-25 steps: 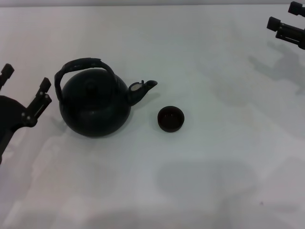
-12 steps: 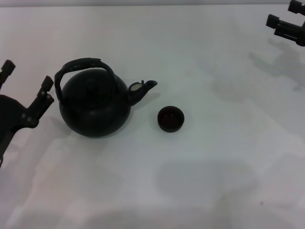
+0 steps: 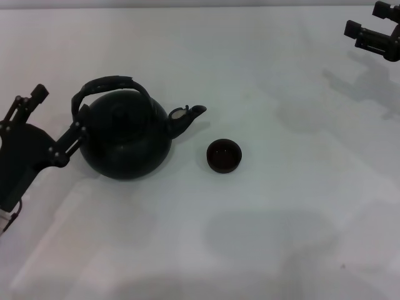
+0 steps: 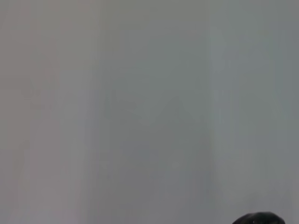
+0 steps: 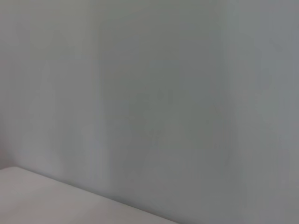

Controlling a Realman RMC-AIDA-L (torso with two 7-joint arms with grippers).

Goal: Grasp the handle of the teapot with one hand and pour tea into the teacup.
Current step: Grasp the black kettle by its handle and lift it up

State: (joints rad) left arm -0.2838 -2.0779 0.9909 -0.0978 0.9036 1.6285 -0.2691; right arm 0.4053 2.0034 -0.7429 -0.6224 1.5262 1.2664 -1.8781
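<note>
White tabletop (image 3: 262,237) fills your head view. On it the black teapot (image 3: 125,140) sits left of centre, its arched handle (image 3: 109,84) looping over the lid and its spout pointing toward the small dark teacup (image 3: 224,155), which stands just beside it, apart from it. Your left gripper (image 3: 59,112) is at the teapot's left side, jaws spread apart, one fingertip against the handle's base. Your right gripper (image 3: 370,26) hangs well away at the far right corner, its fingers apart.

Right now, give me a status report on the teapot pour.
Left gripper open beside the teapot, handle not gripped. Right gripper open, far corner. Teacup upright past the spout, path clear.
</note>
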